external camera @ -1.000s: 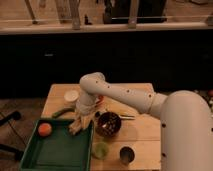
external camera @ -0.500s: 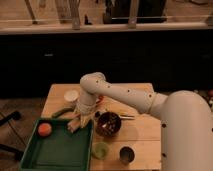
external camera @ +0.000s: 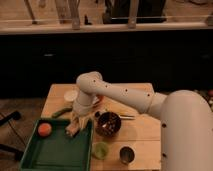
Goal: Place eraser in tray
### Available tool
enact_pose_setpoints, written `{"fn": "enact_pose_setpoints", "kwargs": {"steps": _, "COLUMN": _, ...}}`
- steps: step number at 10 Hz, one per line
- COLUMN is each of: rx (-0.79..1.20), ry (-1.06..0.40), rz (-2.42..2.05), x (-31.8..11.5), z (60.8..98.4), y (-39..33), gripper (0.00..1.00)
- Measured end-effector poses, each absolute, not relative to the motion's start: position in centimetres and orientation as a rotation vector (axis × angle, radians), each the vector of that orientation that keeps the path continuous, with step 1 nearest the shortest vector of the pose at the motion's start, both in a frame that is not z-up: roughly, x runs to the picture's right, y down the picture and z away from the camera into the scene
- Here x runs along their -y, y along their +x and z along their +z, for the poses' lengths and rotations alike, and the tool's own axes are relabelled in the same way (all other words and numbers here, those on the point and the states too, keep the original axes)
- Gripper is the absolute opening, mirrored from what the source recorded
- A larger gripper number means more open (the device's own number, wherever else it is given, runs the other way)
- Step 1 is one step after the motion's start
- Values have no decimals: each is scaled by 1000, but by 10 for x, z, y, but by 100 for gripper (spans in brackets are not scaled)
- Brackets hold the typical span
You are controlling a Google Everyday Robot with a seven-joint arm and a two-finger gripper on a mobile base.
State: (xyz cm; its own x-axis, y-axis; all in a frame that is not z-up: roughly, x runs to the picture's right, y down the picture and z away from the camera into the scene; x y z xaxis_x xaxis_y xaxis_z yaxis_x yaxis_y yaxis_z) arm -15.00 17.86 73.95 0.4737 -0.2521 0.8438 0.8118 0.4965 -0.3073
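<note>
The dark-green tray lies at the table's front left. My gripper hangs from the white arm over the tray's far right corner, just above its rim. I cannot make out the eraser; it may be hidden in or under the gripper. An orange ball sits in the tray's far left corner.
A dark bowl stands just right of the gripper. A small light-green cup and a metal cup stand near the front edge. A white bowl and a green item lie behind the tray on the wooden table.
Almost nothing differs. The gripper stays over the tray's far right corner, perhaps slightly higher.
</note>
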Motion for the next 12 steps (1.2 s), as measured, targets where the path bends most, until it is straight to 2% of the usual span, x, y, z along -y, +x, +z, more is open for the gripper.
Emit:
{"fn": "enact_pose_setpoints", "kwargs": {"steps": 5, "rx": 929, "ry": -876, "rz": -884, "x": -193, "z": 717, "y": -160, "gripper": 0}}
{"fn": "enact_pose_setpoints", "kwargs": {"steps": 12, "rx": 1046, "ry": -967, "rz": -972, "x": -224, "z": 710, "y": -169, "gripper": 0}}
